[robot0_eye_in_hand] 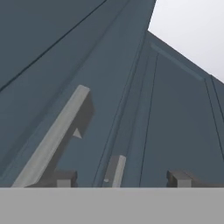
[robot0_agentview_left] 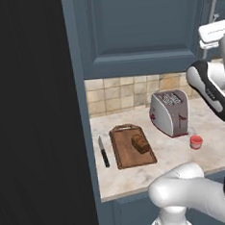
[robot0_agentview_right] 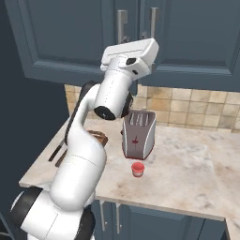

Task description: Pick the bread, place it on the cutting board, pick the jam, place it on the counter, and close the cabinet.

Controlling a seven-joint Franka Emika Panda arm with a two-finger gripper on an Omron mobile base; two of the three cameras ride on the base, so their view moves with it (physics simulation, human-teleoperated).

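In the left base view the bread (robot0_agentview_left: 141, 143) lies on the cutting board (robot0_agentview_left: 124, 154), toward the board's right side, with a black-handled knife (robot0_agentview_left: 104, 152) lying just beside the board on its left. The silver toaster (robot0_agentview_left: 170, 112) stands behind and to the right, and the jam (robot0_agentview_left: 196, 142) sits on the beige counter (robot0_agentview_left: 176, 154) in front of the toaster, apart from it. The cabinet (robot0_agentview_left: 140, 25) above appears shut or nearly so from here.

In the right base view the arm reaches up, its hand (robot0_agentview_right: 131, 57) raised against the cabinet doors, in front of the lower part of two light-grey bar handles (robot0_agentview_right: 122, 26). The jam (robot0_agentview_right: 137, 169) is on the counter in front of the toaster (robot0_agentview_right: 138, 134).

In the hand view the camera looks closely along the blue-grey door panels; a long light-grey bar handle (robot0_eye_in_hand: 52, 138) runs diagonally, and the two dark finger tips (robot0_eye_in_hand: 178, 179) stand apart with nothing between them. The jaws look partly open and empty.

Judging from this, bread and jam are done and only closing remains. The risk is that the fingers catch on the handle instead of pressing the door face, or that a glancing push leaves the door ajar.
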